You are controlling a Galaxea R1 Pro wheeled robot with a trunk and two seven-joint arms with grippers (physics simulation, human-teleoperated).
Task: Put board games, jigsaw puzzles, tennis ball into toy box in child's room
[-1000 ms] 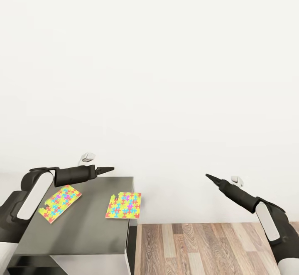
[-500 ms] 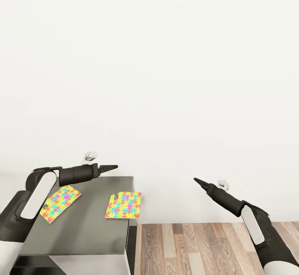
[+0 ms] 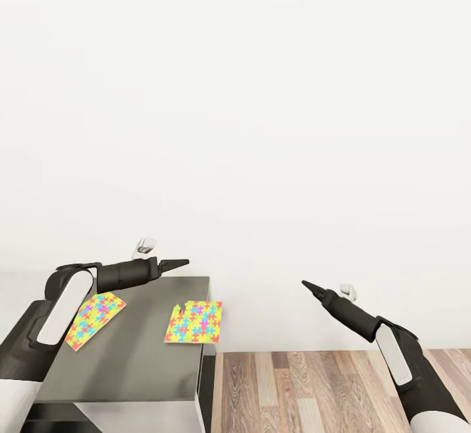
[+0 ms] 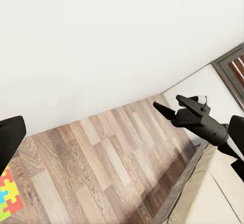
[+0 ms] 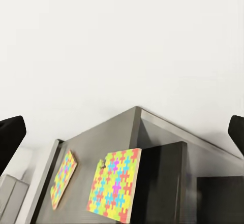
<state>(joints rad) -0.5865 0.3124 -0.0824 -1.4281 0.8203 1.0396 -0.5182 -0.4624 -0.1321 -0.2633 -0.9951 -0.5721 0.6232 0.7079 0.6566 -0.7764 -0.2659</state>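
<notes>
Room: white wall, wood floor (image 3: pixel 327 387), dark grey worktop (image 3: pixel 131 367).
Left claw (image 3: pixel 184 263): above the worktop's far edge, empty, wide open.
Right claw (image 3: pixel 306 284): over the floor, empty; grip unclear.
Puzzles: left puzzle (image 3: pixel 93 318); right puzzle (image 3: pixel 194 322) overhanging the corner.
Risk: nudging the overhanging sheet could tip it off.

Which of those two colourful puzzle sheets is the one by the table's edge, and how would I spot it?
Find the dark grey table against the white wall. Two jigsaw sheets lie flat on it. The one you mean sits at the table's right edge, next to the wood floor, square to the table and fully in view; the other sheet lies angled and partly under the left arm.
</notes>
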